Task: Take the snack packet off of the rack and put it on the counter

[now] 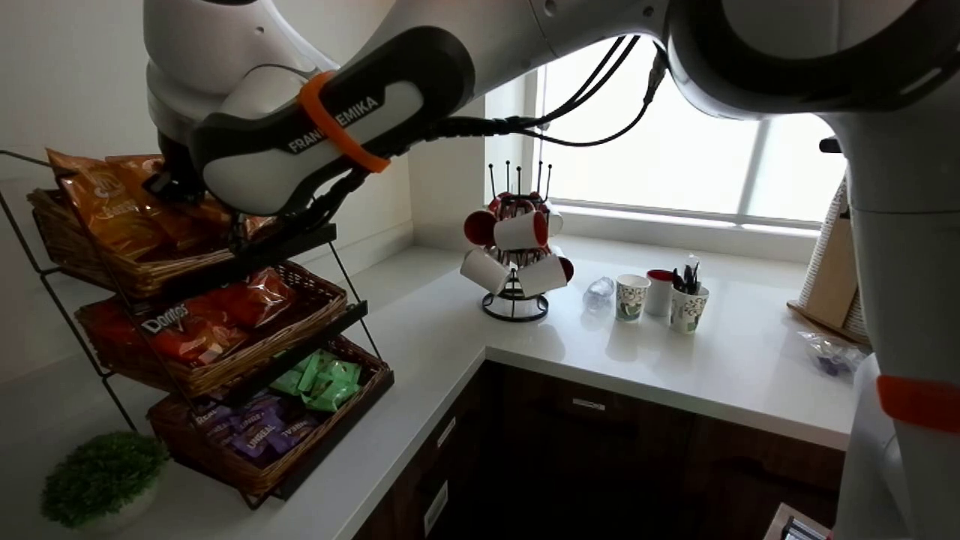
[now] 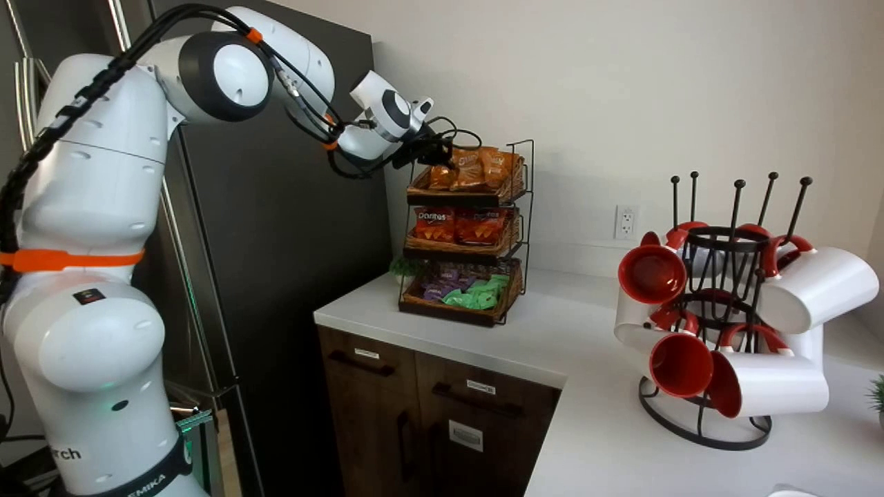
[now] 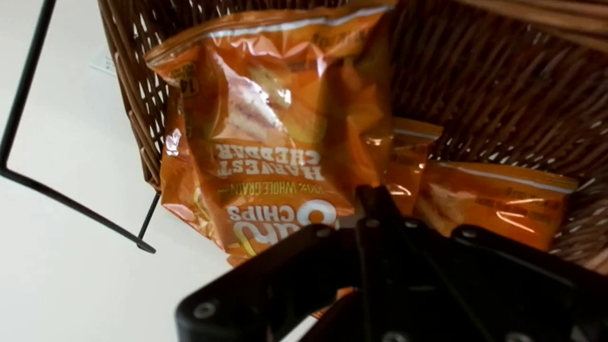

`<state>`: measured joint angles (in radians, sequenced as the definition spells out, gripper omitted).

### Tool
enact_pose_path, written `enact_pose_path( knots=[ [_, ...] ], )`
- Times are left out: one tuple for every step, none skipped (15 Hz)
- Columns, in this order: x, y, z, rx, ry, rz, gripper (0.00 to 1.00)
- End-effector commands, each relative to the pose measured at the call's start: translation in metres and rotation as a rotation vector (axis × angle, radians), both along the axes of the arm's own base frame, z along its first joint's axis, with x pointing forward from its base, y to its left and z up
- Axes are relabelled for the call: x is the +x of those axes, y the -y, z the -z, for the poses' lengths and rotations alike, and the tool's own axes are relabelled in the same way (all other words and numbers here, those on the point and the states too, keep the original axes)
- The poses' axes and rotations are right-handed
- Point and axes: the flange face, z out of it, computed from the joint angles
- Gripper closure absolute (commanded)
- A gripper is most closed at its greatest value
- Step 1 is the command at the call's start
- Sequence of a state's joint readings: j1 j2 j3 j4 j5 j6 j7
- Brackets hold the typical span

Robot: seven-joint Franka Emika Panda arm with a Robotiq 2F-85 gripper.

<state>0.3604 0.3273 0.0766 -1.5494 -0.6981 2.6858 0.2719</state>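
In the wrist view we see the jaws clenched at one side edge of the snack packet (image 3: pixel 280 128), but we cannot tell whether foil is caught between them. The packet is in the top basket (image 1: pixel 142 276) of the rack (image 2: pixel 452 256), which stands on the bench (image 2: pixel 580 324).

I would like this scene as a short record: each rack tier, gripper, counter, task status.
Top tier of rack: orange snack packets
Middle tier: red packets
Bottom tier: purple packets, green packets
Gripper: looks closed, at one snack packet's edge; grip unclear
Counter: bears rack, mug tree, paper cups, potted plant
Task status: snack packet not yet on counter
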Motion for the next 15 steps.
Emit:
enact_pose_path(
  knots=[
    [-0.020,-0.008,-0.026,-0.071,0.033,0.000,1.00],
    [-0.024,-0.007,-0.035,-0.094,0.055,0.014,1.00],
    [-0.028,-0.005,-0.042,-0.114,0.065,0.029,1.00],
    [-0.034,-0.002,-0.048,-0.131,0.049,0.053,1.00],
    [-0.039,0.002,-0.055,-0.144,0.042,0.083,1.00],
    [-0.045,0.007,-0.064,-0.151,0.041,0.122,1.00],
    [-0.051,0.012,-0.073,-0.158,0.037,0.164,1.00],
    [-0.057,0.015,-0.082,-0.162,0.040,0.198,1.00],
    [-0.063,0.019,-0.091,-0.165,0.041,0.237,1.00],
    [-0.069,0.022,-0.098,-0.162,0.042,0.270,1.00],
    [-0.075,0.026,-0.106,-0.155,0.054,0.314,1.00],
    [-0.081,0.030,-0.113,-0.144,0.054,0.357,1.00],
    [-0.087,0.034,-0.118,-0.135,0.053,0.402,1.00],
    [-0.094,0.040,-0.123,-0.134,0.038,0.468,1.00],
    [-0.101,0.046,-0.126,-0.138,0.014,0.531,1.00]
  ],
)
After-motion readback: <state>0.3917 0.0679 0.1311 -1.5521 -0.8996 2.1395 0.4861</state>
